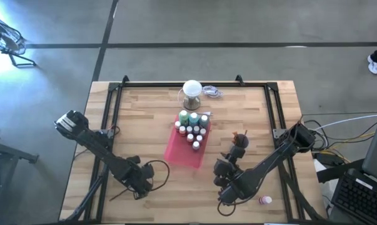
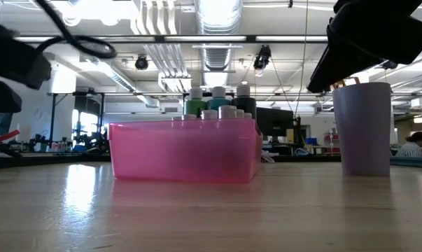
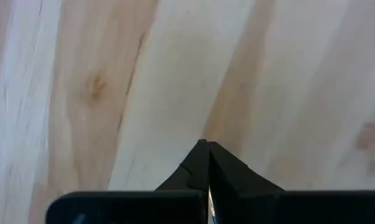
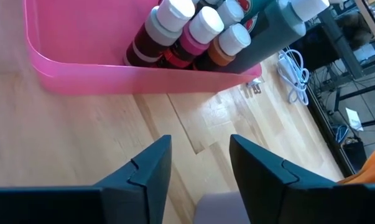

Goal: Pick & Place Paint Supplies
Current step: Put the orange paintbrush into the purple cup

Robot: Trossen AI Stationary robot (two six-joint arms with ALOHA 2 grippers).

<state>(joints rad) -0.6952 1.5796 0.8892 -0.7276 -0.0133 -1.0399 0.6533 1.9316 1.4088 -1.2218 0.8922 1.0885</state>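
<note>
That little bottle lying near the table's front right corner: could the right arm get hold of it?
Probably yes. The bottle lies alone on bare wood beside the right gripper, whose fingers are open. Nothing stands between them, though the arm would have to swing back towards itself.

Pale, smooth wooden table; glossy translucent pink plastic tray.

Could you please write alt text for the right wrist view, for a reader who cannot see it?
The right tool, open, hangs above the wooden table beside a pink tray. White-capped paint bottles stand packed together in the tray. A white cable lies on the table beyond.
</note>
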